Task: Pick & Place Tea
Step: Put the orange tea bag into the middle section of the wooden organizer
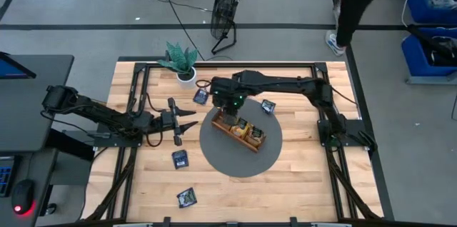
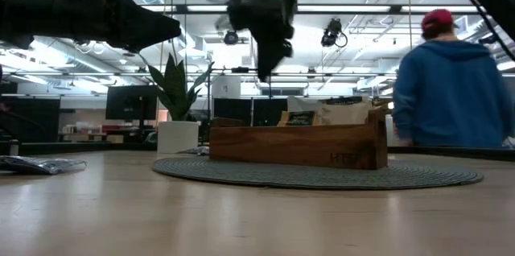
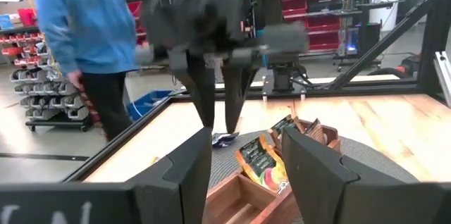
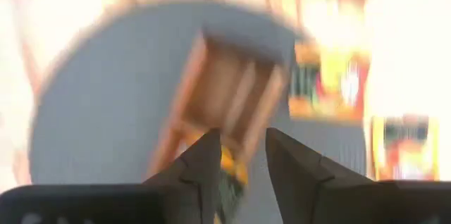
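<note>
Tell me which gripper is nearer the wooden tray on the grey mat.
The right. The right gripper hangs just above the wooden tray's end nearest the plant, fingers apart. The left gripper waits off the grey mat, beside that same end.

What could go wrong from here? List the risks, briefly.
1. The right gripper hangs open over one end of the wooden tray. An orange-yellow sachet shows blurred beyond its fingers, in the tray; they may catch the rim.
2. The left gripper, open and empty, points at that same end. The arms could clash if both move in.
3. The sachets in the tray stand leaning, so a low pass could knock them out.
</note>
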`<state>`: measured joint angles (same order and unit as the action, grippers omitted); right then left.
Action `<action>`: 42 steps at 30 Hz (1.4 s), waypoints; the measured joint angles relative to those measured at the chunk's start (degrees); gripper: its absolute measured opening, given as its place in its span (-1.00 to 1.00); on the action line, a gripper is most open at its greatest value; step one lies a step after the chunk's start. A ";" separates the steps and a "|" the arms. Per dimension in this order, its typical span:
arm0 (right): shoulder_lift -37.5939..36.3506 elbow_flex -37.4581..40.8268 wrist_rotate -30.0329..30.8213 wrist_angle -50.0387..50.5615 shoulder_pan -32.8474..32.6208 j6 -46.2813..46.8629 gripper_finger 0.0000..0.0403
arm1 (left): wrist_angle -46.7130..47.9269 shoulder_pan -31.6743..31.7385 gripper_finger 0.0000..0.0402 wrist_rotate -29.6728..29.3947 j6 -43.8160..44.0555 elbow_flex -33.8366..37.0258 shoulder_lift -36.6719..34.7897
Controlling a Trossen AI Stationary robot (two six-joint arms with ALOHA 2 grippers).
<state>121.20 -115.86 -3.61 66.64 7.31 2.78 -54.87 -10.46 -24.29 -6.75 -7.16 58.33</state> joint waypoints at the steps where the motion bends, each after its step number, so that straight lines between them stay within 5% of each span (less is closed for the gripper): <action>1: -1.15 1.51 0.08 -3.92 -0.59 -0.56 -0.39 | 0.00 0.00 -0.12 0.00 0.11 0.00 0.00; 13: -21.89 36.86 6.62 -48.86 -6.05 -2.77 -0.39 | 1.24 0.00 -0.12 0.00 3.15 0.02 -0.04; 21: -31.82 56.29 9.27 -70.28 -7.72 -2.69 -0.39 | 0.85 0.00 -0.12 0.00 3.17 0.02 -0.04; 31: -40.15 67.87 15.25 -74.32 -6.06 -2.61 -0.39 | 0.76 0.00 -0.12 -0.02 3.11 0.02 -0.04; 42: -42.59 72.18 11.81 -75.28 5.49 -4.72 -0.39 | 0.15 0.20 -0.12 -0.02 4.59 0.02 0.00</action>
<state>78.61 -43.68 8.20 -8.64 12.81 -1.94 -54.72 -10.26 -24.31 -2.15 -7.14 58.33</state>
